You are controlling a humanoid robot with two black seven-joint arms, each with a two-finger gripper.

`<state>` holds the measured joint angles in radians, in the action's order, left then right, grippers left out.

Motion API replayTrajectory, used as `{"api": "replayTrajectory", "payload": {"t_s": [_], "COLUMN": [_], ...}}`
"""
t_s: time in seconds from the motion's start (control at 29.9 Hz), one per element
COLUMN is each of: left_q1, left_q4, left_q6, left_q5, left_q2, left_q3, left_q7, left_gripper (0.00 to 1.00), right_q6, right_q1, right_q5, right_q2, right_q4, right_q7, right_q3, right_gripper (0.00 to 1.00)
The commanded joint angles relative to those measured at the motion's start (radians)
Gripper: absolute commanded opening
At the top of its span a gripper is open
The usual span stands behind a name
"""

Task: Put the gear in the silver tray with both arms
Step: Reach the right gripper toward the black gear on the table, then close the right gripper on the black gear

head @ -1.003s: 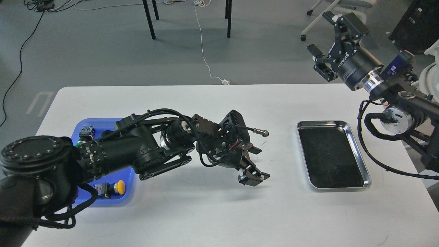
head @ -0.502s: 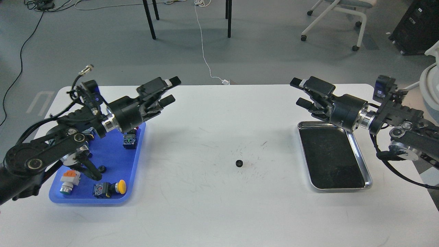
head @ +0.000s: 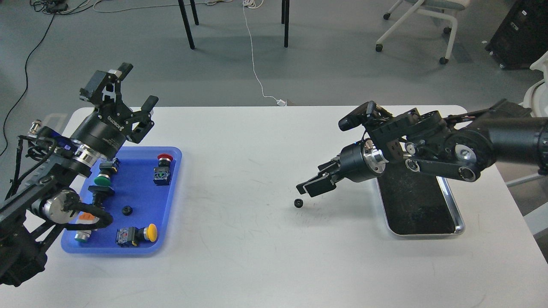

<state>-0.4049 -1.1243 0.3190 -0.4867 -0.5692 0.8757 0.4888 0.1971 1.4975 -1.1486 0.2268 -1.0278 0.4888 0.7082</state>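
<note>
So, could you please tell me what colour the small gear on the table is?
The gear is black, shown in the head view.

Black gear [head: 299, 203] — silver tray [head: 455, 210] — white table [head: 257, 265]

Shiny polished metal on the silver tray [head: 456, 209] at right of frame, its rim bright and its floor dark and reflective. Left of frame, the blue tray [head: 136, 201] looks like smooth plastic with a soft sheen. The white bench [head: 239, 265] is matt and finely scratched around the small dark gear [head: 299, 202] at centre. Both arms read as matt black, with bright metal wrist rings behind the right end effector [head: 314, 186] and left end effector [head: 128, 92].
</note>
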Motion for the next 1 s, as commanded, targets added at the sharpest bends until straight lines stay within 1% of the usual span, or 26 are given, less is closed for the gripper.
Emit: {"api": "replayTrajectory", "payload": {"t_s": [0.0,0.13,0.37,0.4,0.47,0.5,0.64,0.7,0.74,0.87,0.94,0.97], "left_q1": [0.0,0.001,0.001,0.001,0.001,0.001,0.001,0.001,0.001,0.001,0.001,0.001], "left_q4": [-0.003,-0.005,-0.005,-0.005,-0.005,-0.005,-0.005,-0.005,-0.005,-0.005,-0.005,-0.006], "left_q6": [-0.001,0.0,-0.002,-0.002,-0.002,-0.002,-0.003,-0.003,-0.003,-0.003,-0.003,-0.002], "left_q5": [0.002,0.002,0.0,0.0,0.0,0.0,0.0,0.0,0.0,0.0,0.0,0.0], "left_q2": [0.003,0.003,0.021,0.026,0.029,0.029,0.031,0.031,0.031,0.029,0.029,0.029], "left_q3": [0.0,0.0,-0.001,-0.001,-0.001,-0.001,-0.001,-0.001,-0.001,-0.001,0.0,0.0], "left_q7": [0.0,0.0,0.0,0.0,0.0,0.0,0.0,0.0,0.0,0.0,0.0,0.0], "left_gripper": [0.98,0.98,0.98,0.98,0.98,0.98,0.98,0.98,0.98,0.98,0.98,0.98], "right_q6": [-0.051,-0.14,-0.176,-0.189,-0.211,-0.22,-0.225,-0.225,-0.225,-0.226,-0.228,-0.229], "right_q1": [0.003,-0.014,-0.072,-0.08,-0.092,-0.094,-0.1,-0.103,-0.105,-0.106,-0.112,-0.112], "right_q5": [-0.051,-0.048,-0.048,-0.046,-0.048,-0.046,-0.046,-0.046,-0.046,-0.046,-0.046,-0.046], "right_q2": [-0.112,-0.188,-0.201,-0.202,-0.208,-0.208,-0.21,-0.21,-0.21,-0.208,-0.21,-0.21], "right_q4": [0.069,0.092,0.118,0.121,0.127,0.135,0.143,0.144,0.144,0.152,0.153,0.153], "right_q7": [0.0,0.0,0.0,0.0,0.0,0.0,0.0,0.0,0.0,0.0,0.0,0.0], "right_q3": [0.089,0.151,0.169,0.169,0.171,0.171,0.172,0.188,0.191,0.197,0.197,0.197], "right_gripper": [0.99,0.97,0.92,0.89,0.76,0.73,0.71,0.64,0.62,0.61,0.55,0.49]}}
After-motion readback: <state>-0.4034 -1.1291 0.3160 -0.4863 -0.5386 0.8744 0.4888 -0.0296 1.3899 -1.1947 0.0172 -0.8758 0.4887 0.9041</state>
